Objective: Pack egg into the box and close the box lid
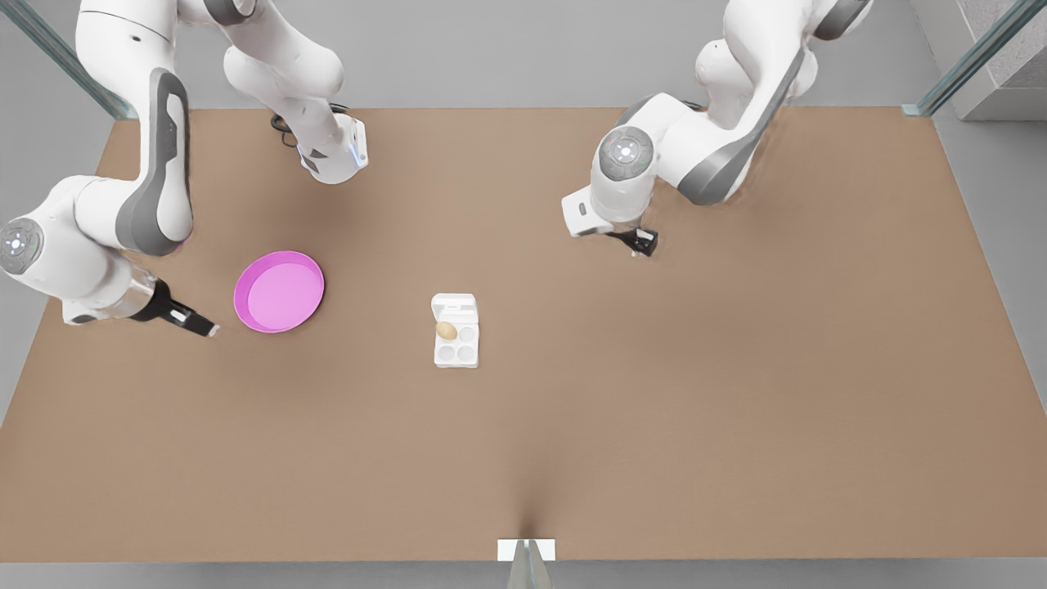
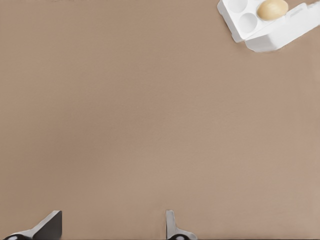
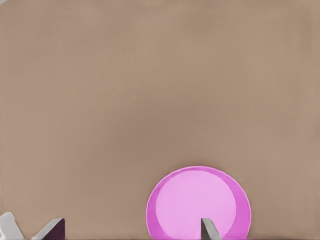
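Egg (image 1: 446, 330) sits in one cup of the box (image 1: 456, 343), box lid (image 1: 454, 307) open; left gripper (image 1: 640, 243) and, beside the pink plate (image 1: 279, 291), right gripper hang with fingers apart.

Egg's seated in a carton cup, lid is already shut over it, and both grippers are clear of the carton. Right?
Not quite: the box lid is open, as the front view shows. The egg does sit in a cup of the box, and the left gripper and right gripper are clear of it.

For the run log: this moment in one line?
egg in box cup | box lid open | left gripper open, off box | right gripper open, by pink plate
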`<act>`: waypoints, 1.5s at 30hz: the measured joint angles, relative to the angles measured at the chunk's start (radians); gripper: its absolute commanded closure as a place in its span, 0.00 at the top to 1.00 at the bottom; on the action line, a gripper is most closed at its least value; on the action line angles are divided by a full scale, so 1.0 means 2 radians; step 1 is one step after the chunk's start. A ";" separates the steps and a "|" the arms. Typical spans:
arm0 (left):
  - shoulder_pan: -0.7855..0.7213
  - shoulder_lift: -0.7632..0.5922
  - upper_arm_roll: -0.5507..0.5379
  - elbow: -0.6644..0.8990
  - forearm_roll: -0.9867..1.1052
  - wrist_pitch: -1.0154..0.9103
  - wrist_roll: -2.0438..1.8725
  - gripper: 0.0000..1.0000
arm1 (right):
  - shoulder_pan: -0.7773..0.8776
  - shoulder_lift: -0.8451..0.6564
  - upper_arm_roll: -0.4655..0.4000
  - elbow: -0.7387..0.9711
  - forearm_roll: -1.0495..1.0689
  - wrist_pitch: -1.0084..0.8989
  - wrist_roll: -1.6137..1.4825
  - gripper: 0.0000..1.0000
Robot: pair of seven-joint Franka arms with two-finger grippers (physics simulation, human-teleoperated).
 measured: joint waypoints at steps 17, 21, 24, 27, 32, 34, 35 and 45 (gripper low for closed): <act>-0.186 0.276 0.041 0.091 0.236 0.242 -0.393 1.00 | -0.003 0.018 0.068 0.139 -0.051 -0.140 -0.129 1.00; -0.184 0.285 0.054 0.105 0.241 0.253 -0.446 1.00 | -0.004 0.025 0.069 0.139 -0.052 -0.135 -0.146 1.00; -0.181 0.286 0.067 0.131 0.240 0.257 -0.478 1.00 | -0.005 0.029 0.069 0.139 -0.053 -0.133 -0.156 1.00; -0.189 0.304 0.069 0.168 0.240 0.260 -0.503 1.00 | -0.006 0.032 0.068 0.139 -0.053 -0.132 -0.164 1.00; -0.198 0.335 0.077 0.208 0.242 0.264 -0.536 1.00 | -0.004 0.033 0.069 0.138 -0.052 -0.131 -0.176 1.00; -0.193 0.338 0.079 0.223 0.242 0.265 -0.545 1.00 | -0.004 0.034 0.069 0.138 -0.051 -0.131 -0.179 1.00; -0.189 0.339 0.079 0.227 0.242 0.265 -0.549 1.00 | -0.004 0.034 0.069 0.138 -0.051 -0.130 -0.181 1.00; -0.157 0.349 0.098 0.259 0.221 0.254 -0.560 1.00 | -0.004 0.035 0.069 0.134 -0.050 -0.130 -0.194 1.00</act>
